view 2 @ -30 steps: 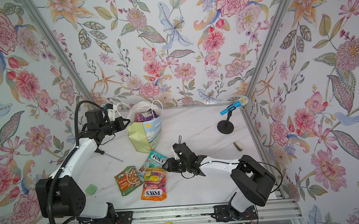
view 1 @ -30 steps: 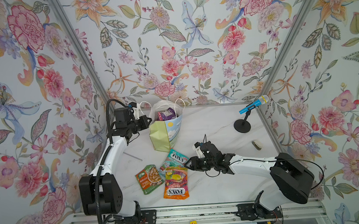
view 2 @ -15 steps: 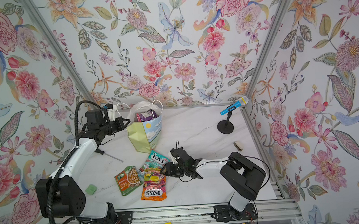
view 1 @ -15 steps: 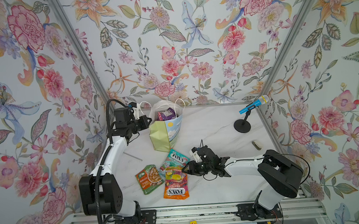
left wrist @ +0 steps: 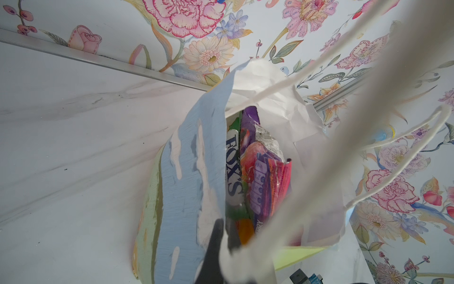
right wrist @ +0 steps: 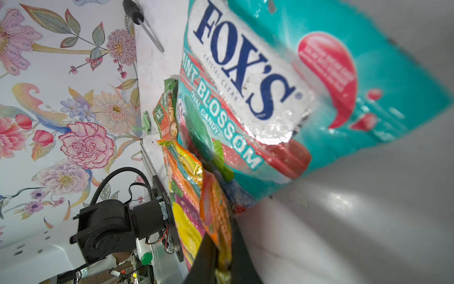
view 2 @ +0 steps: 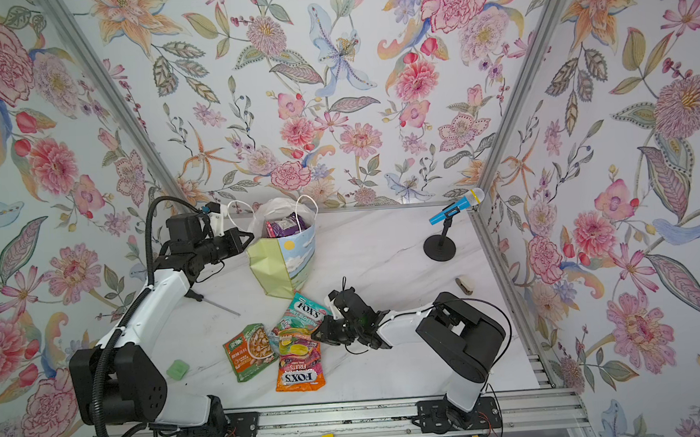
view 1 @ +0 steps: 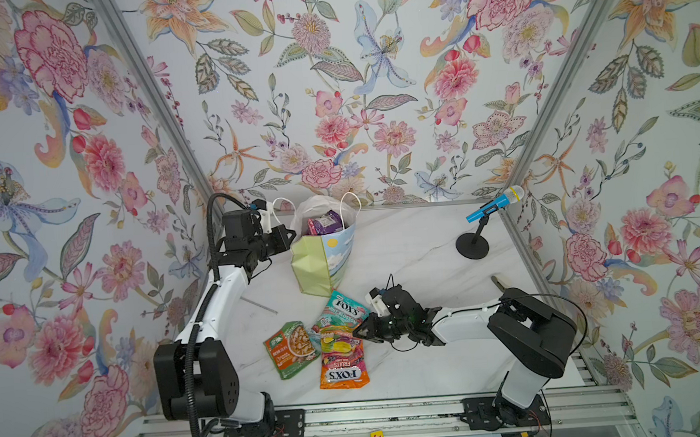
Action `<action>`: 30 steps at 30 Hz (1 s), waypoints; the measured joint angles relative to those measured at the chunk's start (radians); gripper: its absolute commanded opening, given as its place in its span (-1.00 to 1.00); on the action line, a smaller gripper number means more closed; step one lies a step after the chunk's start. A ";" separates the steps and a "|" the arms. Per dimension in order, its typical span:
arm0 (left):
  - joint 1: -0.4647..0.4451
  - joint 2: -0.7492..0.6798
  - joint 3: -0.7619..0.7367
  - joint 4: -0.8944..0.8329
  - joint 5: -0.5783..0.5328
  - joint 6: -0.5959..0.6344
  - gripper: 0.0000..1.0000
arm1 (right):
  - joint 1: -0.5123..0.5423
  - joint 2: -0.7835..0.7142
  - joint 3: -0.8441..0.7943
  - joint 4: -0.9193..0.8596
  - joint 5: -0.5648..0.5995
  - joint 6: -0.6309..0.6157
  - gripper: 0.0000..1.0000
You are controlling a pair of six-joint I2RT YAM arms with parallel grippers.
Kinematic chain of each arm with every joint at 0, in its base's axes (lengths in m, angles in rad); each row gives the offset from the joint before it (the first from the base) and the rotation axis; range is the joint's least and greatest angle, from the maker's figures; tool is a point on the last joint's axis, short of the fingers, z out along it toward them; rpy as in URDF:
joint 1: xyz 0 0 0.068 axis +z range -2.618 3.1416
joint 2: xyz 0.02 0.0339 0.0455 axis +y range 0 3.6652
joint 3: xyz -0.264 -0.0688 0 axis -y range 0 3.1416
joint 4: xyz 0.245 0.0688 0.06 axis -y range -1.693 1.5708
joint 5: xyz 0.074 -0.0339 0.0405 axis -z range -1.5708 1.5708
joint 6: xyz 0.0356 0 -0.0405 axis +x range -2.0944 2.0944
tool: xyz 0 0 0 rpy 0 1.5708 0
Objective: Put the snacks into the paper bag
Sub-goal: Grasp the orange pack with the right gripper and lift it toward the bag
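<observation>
The paper bag [view 1: 322, 263] [view 2: 280, 261] stands upright at the back left, with purple packets [view 1: 323, 223] showing in its mouth. My left gripper [view 1: 289, 235] [left wrist: 224, 233] is shut on the bag's rim by a rope handle. In the left wrist view the bag [left wrist: 186, 184] holds a purple snack [left wrist: 265, 177] and a FOX'S packet [left wrist: 233, 172]. In front lie a teal FOX'S packet [view 1: 339, 311] [right wrist: 270, 98], an orange FOX'S packet [view 1: 342, 361] [right wrist: 216, 216] and a green-orange nut pouch [view 1: 291, 348]. My right gripper [view 1: 357, 332] [right wrist: 224, 250] is shut on the orange packet's edge.
A blue microphone [view 1: 493, 208] on a black stand is at the back right. A screwdriver [view 2: 212, 303] lies left of the packets. A small green piece [view 2: 177, 369] lies near the left arm's base. A small beige object [view 2: 465, 285] sits by the right wall.
My right gripper has slid left to the packets and closed on the orange packet's edge. The left arm and bag have stayed still.
</observation>
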 measured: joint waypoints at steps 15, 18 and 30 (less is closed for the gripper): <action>0.000 -0.002 -0.006 0.008 0.000 0.000 -1.00 | 0.000 -0.268 0.302 -0.333 0.055 -0.130 -1.00; 0.000 -0.002 -0.006 0.008 0.000 0.000 -1.00 | -0.002 -0.315 0.397 -0.418 0.093 -0.175 -1.00; 0.000 -0.002 -0.019 0.032 0.008 -0.008 -1.00 | 0.014 -0.247 0.934 -0.595 0.386 -0.443 -1.00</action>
